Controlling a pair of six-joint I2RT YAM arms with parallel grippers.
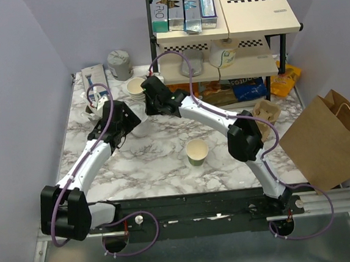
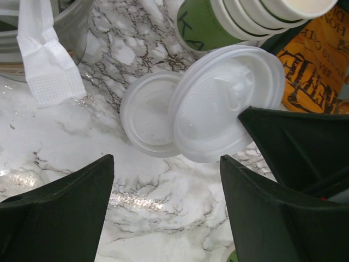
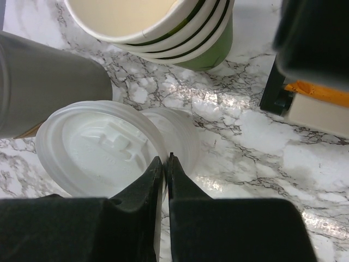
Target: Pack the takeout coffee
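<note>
The right gripper (image 3: 166, 159) is clamping the rim of a white lid (image 3: 98, 150). Its fingers are nearly together, with only the thin plastic edge between them. The lid is sitting tilted. In the left wrist view it is overlapping a second lid (image 2: 144, 114), which is lying flat on the marble table (image 2: 65, 142). Whether the two lids are touching cannot be told. Just behind them a stack (image 3: 158, 33) of lidless cream-and-green cups is standing, and a grey cup (image 3: 49, 93) is rising just beside the held lid. A white paper strip (image 2: 46, 60) is showing beside that grey cup in the left wrist view.

The left gripper (image 2: 166, 180) is hovering over bare marble near the lids, with its fingers wide apart and gripping nothing.

The cup (image 1: 197, 152), cream above and green below, is standing upright and uncovered near the middle of the table. It is sitting well apart from both grippers, in the space between the two arms. A brown bag (image 1: 329, 139) is sitting at the table's right side, well apart from the cup.
</note>
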